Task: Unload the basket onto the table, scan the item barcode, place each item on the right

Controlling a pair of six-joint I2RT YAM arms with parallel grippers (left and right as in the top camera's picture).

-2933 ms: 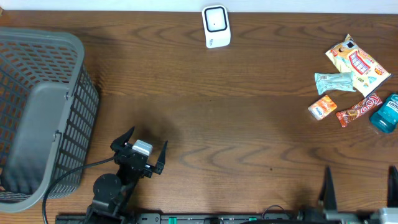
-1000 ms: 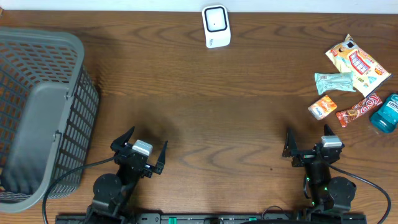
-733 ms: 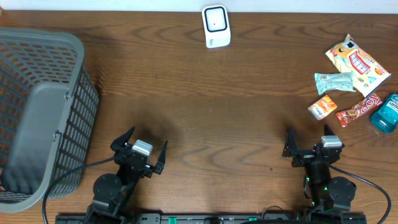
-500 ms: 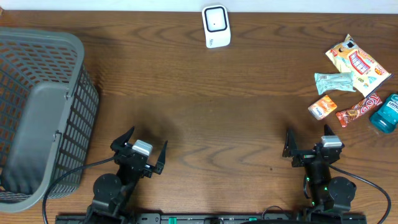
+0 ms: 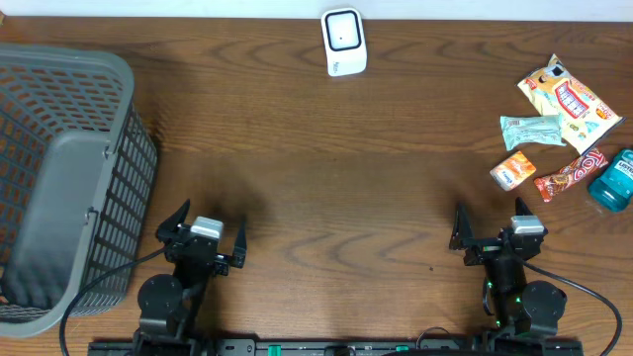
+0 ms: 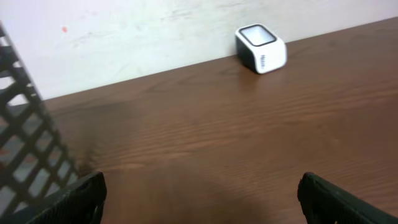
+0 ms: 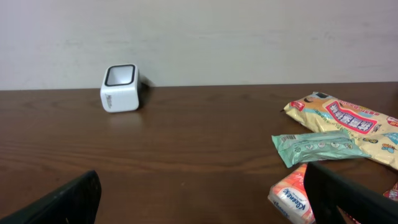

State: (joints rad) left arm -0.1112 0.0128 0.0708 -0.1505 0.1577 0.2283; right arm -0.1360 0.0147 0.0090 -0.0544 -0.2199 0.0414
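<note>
The white barcode scanner [image 5: 343,42] stands at the table's far edge, also visible as the white scanner [image 6: 261,48] and the scanner [image 7: 120,88]. The items lie at the far right: a yellow snack bag [image 5: 569,103], a teal packet [image 5: 532,130], an orange tissue pack [image 5: 512,170], a red-orange bar [image 5: 571,174] and a teal bottle [image 5: 613,179]. My left gripper [image 5: 212,218] hovers open near the front left, nothing between its fingers [image 6: 84,196]. My right gripper [image 5: 502,227] is open at the front right, short of the tissue pack [image 7: 292,193].
A large grey mesh basket [image 5: 59,188] fills the left side, its wall [image 6: 25,137] close to my left gripper. Bare brown wood lies between the grippers and the scanner. A pale wall runs behind the far edge.
The left arm has shifted a little to the left, toward the basket. The right arm, earlier high at the front edge, has stood in place over the last second. Both grippers stay open.
</note>
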